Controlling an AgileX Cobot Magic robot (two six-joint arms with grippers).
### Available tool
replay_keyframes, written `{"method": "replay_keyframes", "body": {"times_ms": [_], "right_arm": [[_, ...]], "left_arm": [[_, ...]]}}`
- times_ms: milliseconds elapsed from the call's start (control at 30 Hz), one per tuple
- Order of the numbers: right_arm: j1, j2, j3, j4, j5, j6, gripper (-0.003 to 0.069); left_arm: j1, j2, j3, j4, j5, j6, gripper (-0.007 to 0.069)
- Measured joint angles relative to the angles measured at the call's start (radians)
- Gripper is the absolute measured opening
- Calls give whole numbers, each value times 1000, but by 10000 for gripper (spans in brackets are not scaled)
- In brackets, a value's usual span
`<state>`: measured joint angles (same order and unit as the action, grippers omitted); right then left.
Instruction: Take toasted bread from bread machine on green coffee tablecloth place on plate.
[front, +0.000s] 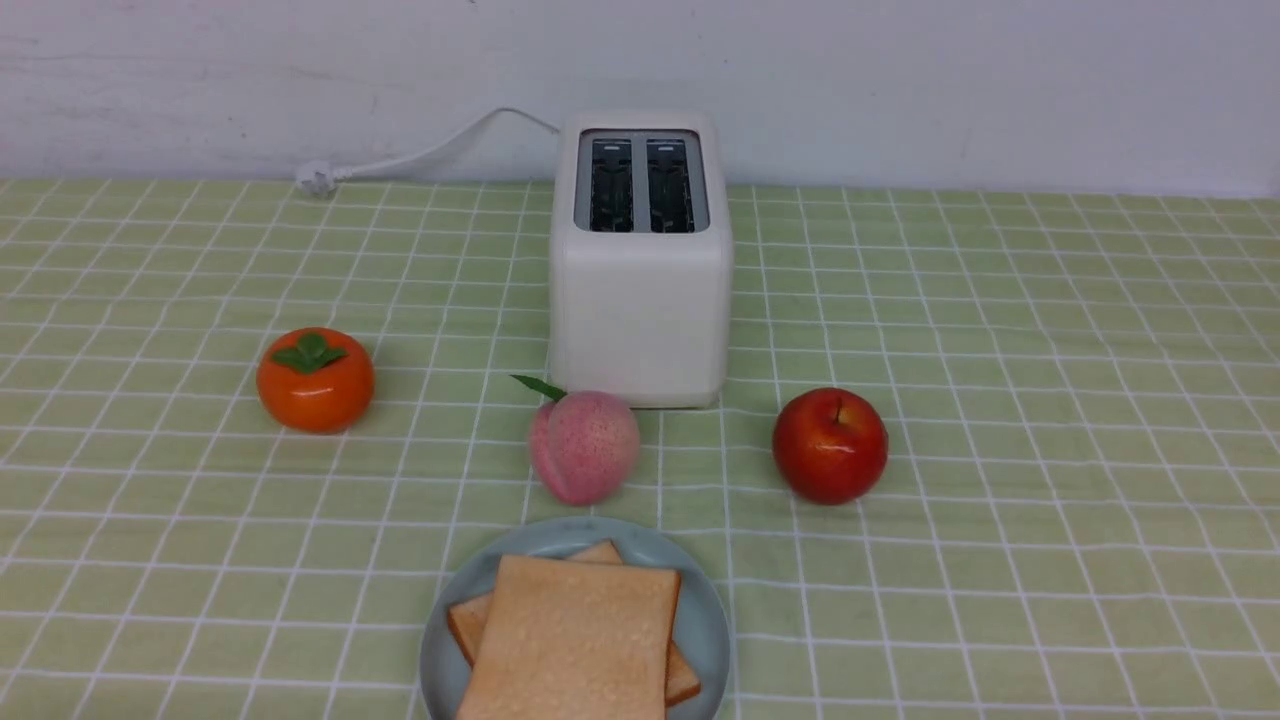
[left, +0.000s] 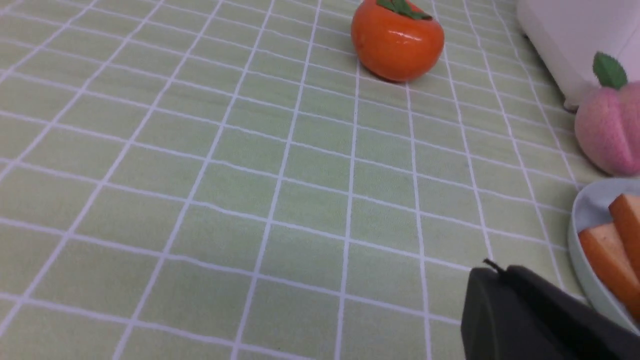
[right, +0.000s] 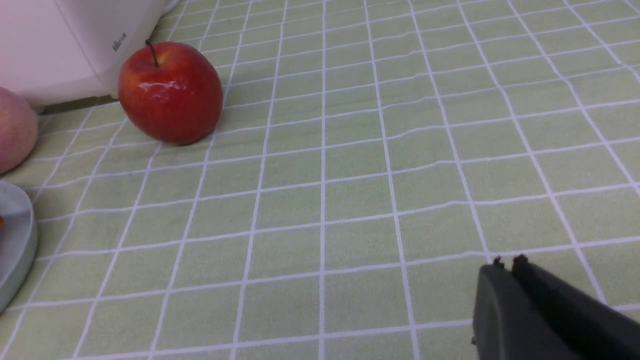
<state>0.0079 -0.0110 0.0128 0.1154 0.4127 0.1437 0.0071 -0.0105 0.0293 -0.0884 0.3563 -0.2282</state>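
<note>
Resting stacked on the plate at lower centre, both toast slices; toaster slots empty; left arm's jaws pressed together, right arm's slightly open, both holding nothing.

My cloth is pale yellow-green, gridded with thin white lines. The toaster is white with dark, grey-rimmed slots. I see tan toast with orange-brown crust on a blue-grey plate, an orange persimmon with green leaves, a pink peach, and a red apple.
</note>
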Motion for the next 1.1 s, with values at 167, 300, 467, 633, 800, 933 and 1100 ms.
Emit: {"method": "replay_keyframes", "body": {"times_ms": [167,300,467,633,800,933,1100], "right_arm": [[0,0,0,0,0,0,36],[0,0,0,0,0,0,42],[0,0,0,0,0,0,46],[0,0,0,0,0,0,52],[0,0,0,0,0,0,53],[0,0,0,0,0,0,55],[0,0,0,0,0,0,62]], "left_arm": [[-46,0,0,74,19,-116,-6],[-101,0,0,88,23,-127,-6],[-108,0,0,88,23,-131,-6],[-108,0,0,88,23,-131,-3],[-108,0,0,88,23,-133,-1],[-108,0,0,88,23,-134,3],[-108,0,0,88,23,-134,6]]}}
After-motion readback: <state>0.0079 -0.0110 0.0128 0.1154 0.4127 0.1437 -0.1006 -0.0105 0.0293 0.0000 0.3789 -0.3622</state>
